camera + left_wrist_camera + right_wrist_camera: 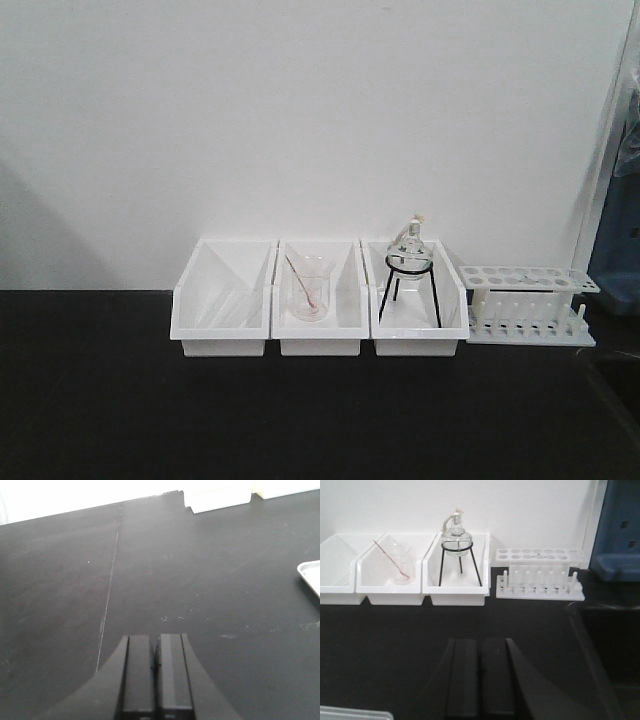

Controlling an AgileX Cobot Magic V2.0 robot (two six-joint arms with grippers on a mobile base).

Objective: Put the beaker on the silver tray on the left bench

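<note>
Left pincer low over bare black table, jaws together, empty. Right pincer likewise closed, levelled toward white bins at upper left.

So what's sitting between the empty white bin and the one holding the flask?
In the front view, a third white bin holding a pink-tinged beaker with a thin rod.

Open black bench top ahead; 3 white bins and rack along the wall.
</note>
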